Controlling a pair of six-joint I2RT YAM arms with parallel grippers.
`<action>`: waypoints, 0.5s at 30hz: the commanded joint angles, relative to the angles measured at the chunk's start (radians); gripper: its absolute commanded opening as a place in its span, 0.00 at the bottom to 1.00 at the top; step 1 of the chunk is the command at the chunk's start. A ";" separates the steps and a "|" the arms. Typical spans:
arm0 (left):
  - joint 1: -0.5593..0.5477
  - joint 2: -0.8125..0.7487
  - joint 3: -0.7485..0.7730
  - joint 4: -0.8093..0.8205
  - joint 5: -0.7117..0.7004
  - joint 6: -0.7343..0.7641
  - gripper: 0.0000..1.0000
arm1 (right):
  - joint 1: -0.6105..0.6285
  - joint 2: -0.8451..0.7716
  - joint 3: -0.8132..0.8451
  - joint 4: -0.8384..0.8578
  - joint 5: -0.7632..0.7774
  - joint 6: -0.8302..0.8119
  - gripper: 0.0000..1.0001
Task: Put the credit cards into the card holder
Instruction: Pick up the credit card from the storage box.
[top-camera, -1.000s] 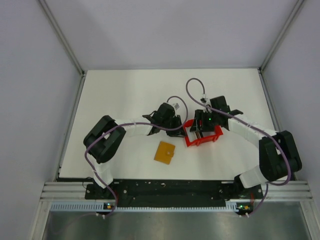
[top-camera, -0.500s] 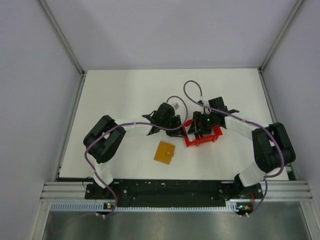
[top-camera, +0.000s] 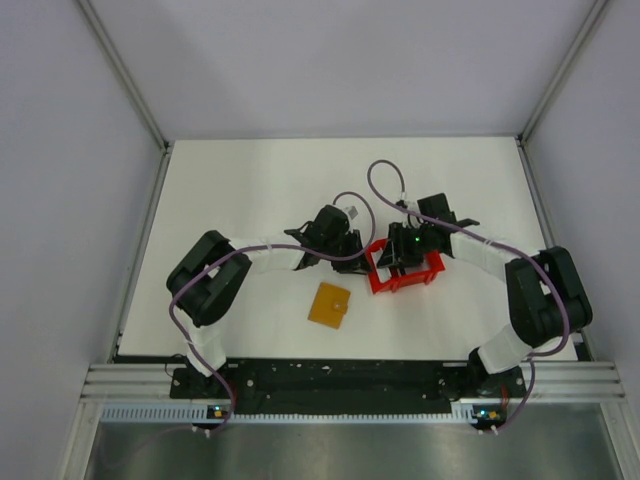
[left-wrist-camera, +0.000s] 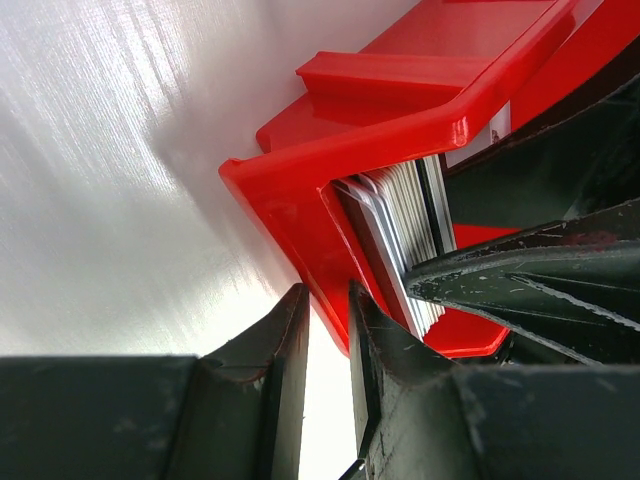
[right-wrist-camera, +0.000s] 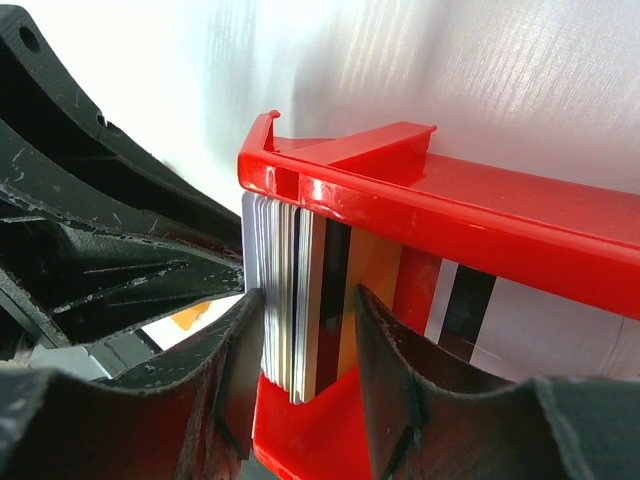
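- I see the red tray (top-camera: 384, 282) about mid-table, well apart from the far edge and from both side rails of the white table (top-camera: 250, 190).
- The card holder (top-camera: 330, 304) lies flat on the table, nearer to me and to the left of the tray, apart from it and from both claws. It is also well in from the near edge.
- Room is tight at the tray's left end. Both claws meet there, and my right wrist view shows the left claw's black body just beside the tray's corner.
- The left gripper (left-wrist-camera: 328, 300) is narrow. Its two tips sit either side of the tray's low wall by the corner, and I read that as a hold on the wall.
- The credit cards (right-wrist-camera: 290, 300) stand on edge as a packed stack inside the tray, pressed up against that corner. A dark stripe shows on one of them.
- The right gripper (right-wrist-camera: 305, 300) reaches down into the tray with one finger on each side of the stack. The jaws are partway in and close to the card faces, but I cannot tell whether they pinch.
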 joint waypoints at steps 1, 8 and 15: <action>-0.007 0.006 0.026 0.056 0.012 -0.006 0.27 | 0.009 -0.059 0.011 0.025 -0.094 0.022 0.39; -0.007 0.008 0.029 0.059 0.014 -0.007 0.26 | 0.009 -0.068 0.009 0.020 -0.121 0.025 0.40; -0.007 0.008 0.029 0.059 0.017 -0.007 0.26 | 0.009 -0.065 0.008 0.017 -0.117 0.023 0.34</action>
